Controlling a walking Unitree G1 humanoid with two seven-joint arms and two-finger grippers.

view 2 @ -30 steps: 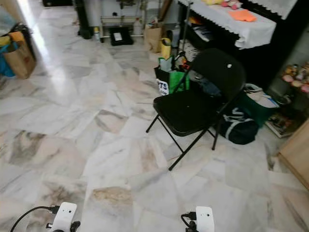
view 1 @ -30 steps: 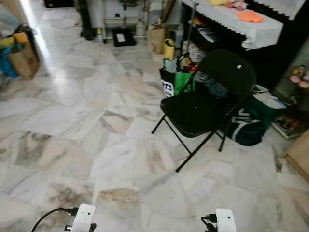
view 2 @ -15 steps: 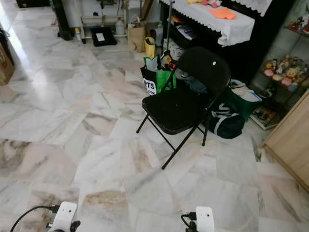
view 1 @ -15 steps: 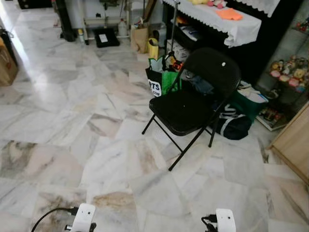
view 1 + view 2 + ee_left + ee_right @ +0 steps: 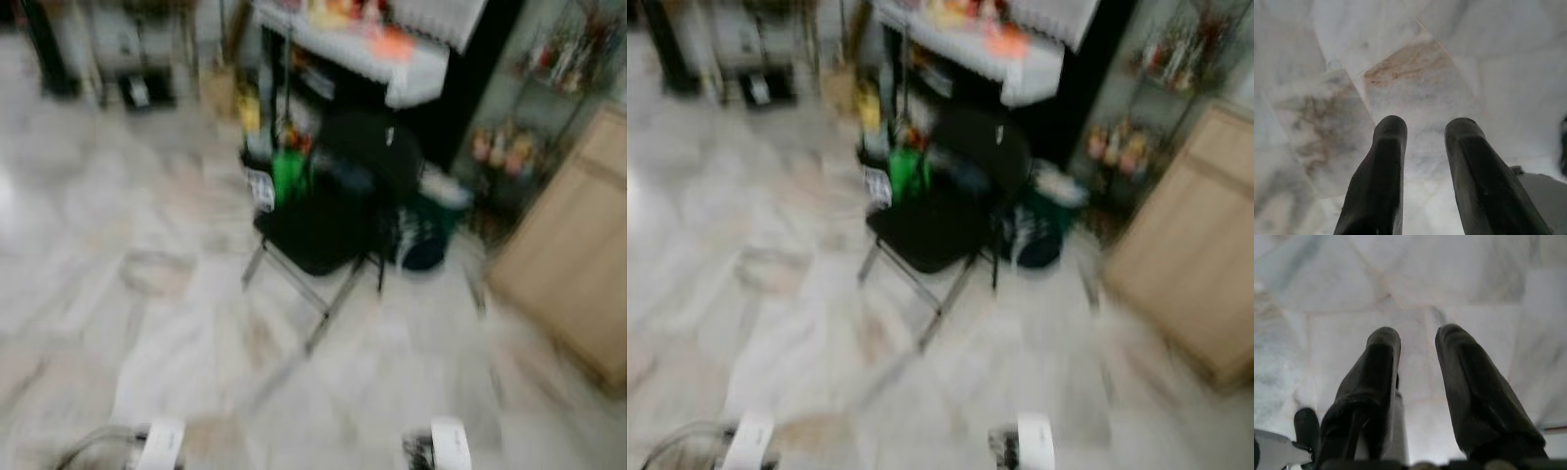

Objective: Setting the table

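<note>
On the marble floor (image 5: 147, 245) ahead of you, blurred by camera motion:

- Folding chair (image 5: 328, 211), black, standing mid-scene on pale veined tiles, its back towards the far right; thin legs show at its near side.
- Green bag (image 5: 287, 174), just beside the chair on its far left, with a white label low on it; detail lost to blur.
- Dark bag (image 5: 423, 240), on the floor to the right of the chair, near its rear legs.
- Table (image 5: 392, 69), far centre, dark frame with a white cloth hanging over its edge; an orange item (image 5: 395, 43) and other small coloured things lie on top, too smeared to identify. This is the only table in sight, well apart from both grippers.
- Wooden cabinet (image 5: 573, 255), light brown, at the right edge.
- Shelves with small colourful objects (image 5: 505, 147), far right, between table and cabinet; contents unreadable.
- Left gripper (image 5: 1422, 128), hanging low above the floor, fingers (image 5: 1383, 166) parted with bare marble showing between them, holding nothing.
- Right gripper (image 5: 1416, 340), likewise low over the tiles, fingers (image 5: 1469, 382) spread apart, nothing between them.
- White wrist housings of both arms sit at the near edge of your head view, left (image 5: 162, 443) and right (image 5: 449, 443)
</note>
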